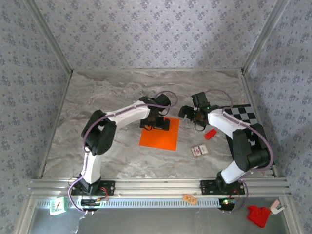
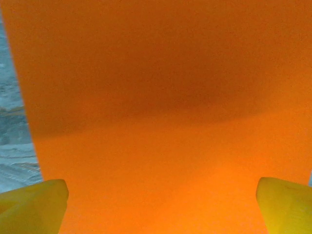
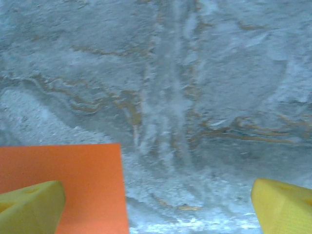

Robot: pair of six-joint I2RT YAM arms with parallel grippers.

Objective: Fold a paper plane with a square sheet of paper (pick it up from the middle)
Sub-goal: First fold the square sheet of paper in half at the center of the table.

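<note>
While the left tool point(image 2: 161, 204) hangs wide over the square sheet of paper point(image 1: 159, 133), the right tool point(image 3: 158, 207) gapes wide above the counter point(image 3: 195, 73).

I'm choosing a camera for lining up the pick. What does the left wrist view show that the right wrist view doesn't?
Left wrist: the square sheet of paper spreads almost edge to edge, a shadow across it. Right wrist: mostly marble table, one corner of the sheet at lower left. Both: orange paper, marble, and open yellow-tipped jaws on the left gripper and right gripper.
</note>
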